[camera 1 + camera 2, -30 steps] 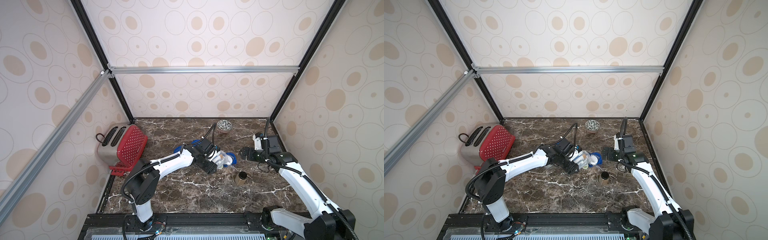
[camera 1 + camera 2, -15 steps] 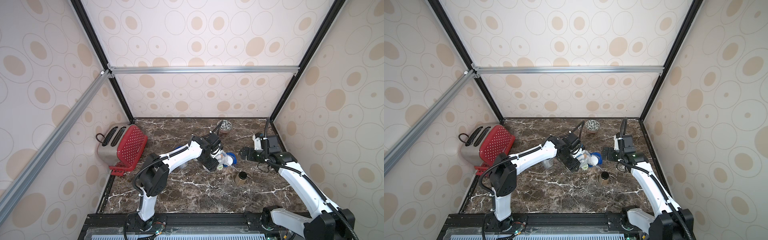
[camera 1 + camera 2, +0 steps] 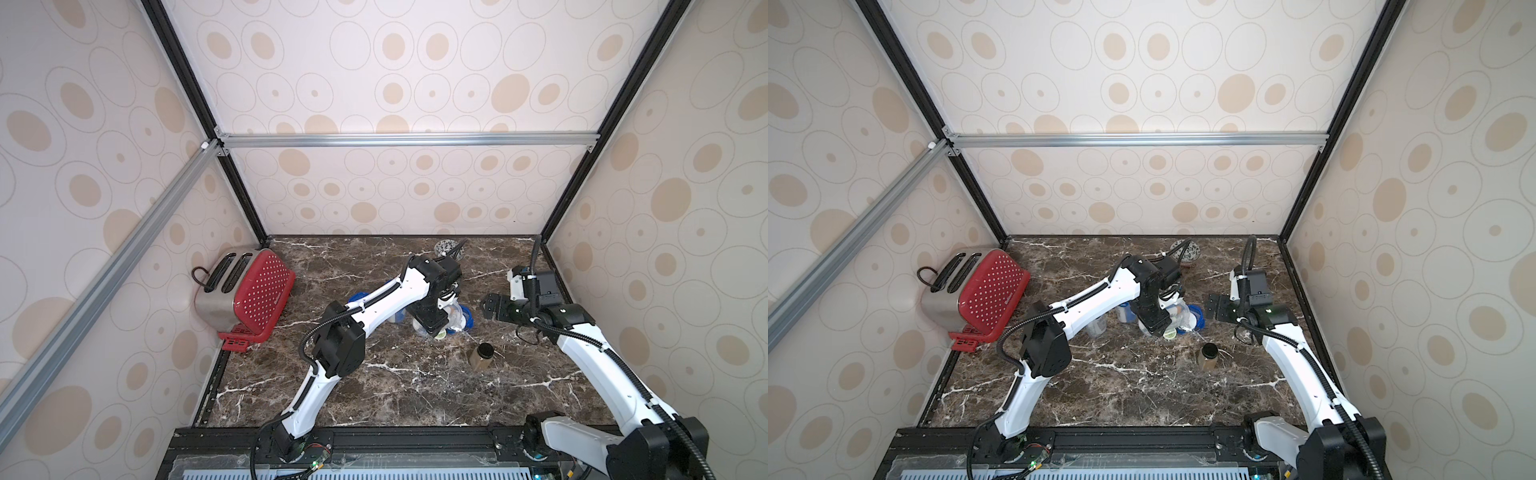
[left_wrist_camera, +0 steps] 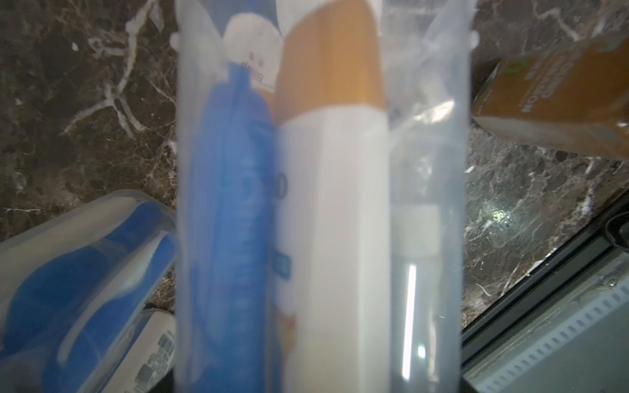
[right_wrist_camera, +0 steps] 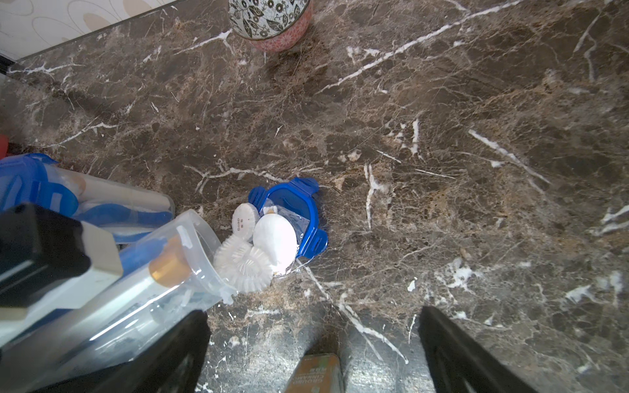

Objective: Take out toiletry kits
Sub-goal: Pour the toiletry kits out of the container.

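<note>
Right wrist: left tool (image 5: 105, 272) holds tilted jar (image 5: 143, 306); right tool (image 5: 315, 316) wide; packets (image 5: 275, 238) against lid (image 5: 311, 217).

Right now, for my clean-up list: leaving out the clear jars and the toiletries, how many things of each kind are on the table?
Toaster: 1
Bowl: 1
Brown jar: 1
Loose blue lid: 1
Total: 4
</note>
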Robot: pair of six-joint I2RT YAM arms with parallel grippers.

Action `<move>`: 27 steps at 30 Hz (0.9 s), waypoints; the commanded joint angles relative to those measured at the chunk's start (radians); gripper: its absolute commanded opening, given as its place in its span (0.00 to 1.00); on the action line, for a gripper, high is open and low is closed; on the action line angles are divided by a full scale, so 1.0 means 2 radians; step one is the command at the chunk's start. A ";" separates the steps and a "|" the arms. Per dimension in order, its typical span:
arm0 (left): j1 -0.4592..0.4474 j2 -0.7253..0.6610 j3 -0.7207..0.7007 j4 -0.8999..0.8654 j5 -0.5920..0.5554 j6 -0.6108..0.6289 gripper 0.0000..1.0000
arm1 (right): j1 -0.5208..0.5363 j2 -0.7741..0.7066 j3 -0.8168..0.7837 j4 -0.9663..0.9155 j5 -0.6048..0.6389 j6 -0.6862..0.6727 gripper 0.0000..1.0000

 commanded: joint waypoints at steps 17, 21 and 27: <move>-0.022 0.002 0.011 -0.100 0.000 -0.008 0.15 | -0.004 -0.005 -0.021 0.025 -0.013 -0.003 0.99; -0.034 -0.008 -0.010 -0.102 -0.012 -0.013 0.15 | -0.004 -0.001 -0.020 0.025 -0.016 -0.003 0.98; -0.038 -0.018 -0.053 -0.109 -0.047 -0.024 0.15 | -0.004 0.000 -0.019 0.024 -0.018 -0.004 0.98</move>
